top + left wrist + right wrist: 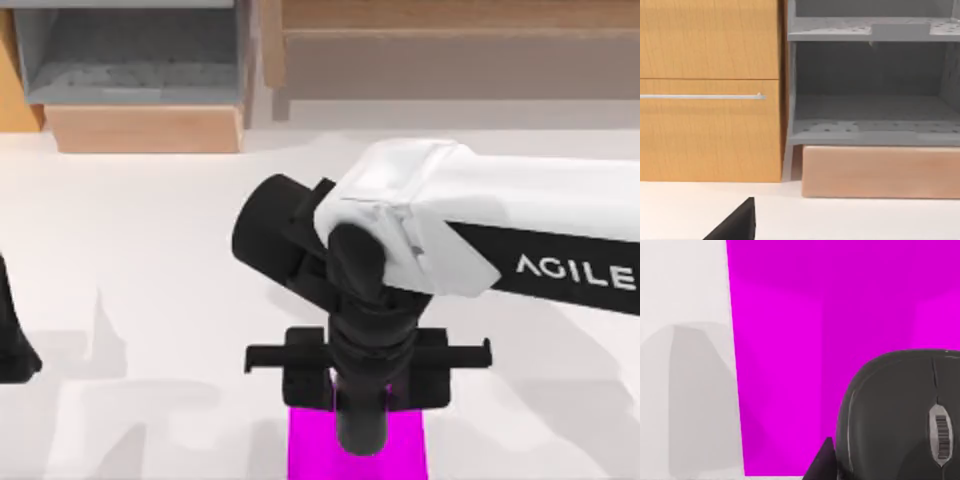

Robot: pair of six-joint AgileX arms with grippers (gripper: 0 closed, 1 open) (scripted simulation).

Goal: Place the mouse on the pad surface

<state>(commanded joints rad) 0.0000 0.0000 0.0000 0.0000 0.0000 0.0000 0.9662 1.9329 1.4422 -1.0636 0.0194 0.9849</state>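
The bright magenta pad [305, 452] lies at the table's near edge in the middle. My right arm reaches in from the right, and its gripper [362, 430] points straight down over the pad. In the right wrist view a dark grey mouse [895, 410] with a scroll wheel sits over the pad [785, 340]. One black fingertip [823, 460] presses against the mouse's side, and the gripper is shut on it. From above, the mouse is partly hidden under the wrist. My left gripper [10, 345] is parked at the far left, open.
A grey open shelf unit [130, 60] on a pale wooden base [145, 128] stands at the back left. A wooden cabinet with a bar handle [700, 96] stands beside it. A long wooden box [450, 40] runs along the back right.
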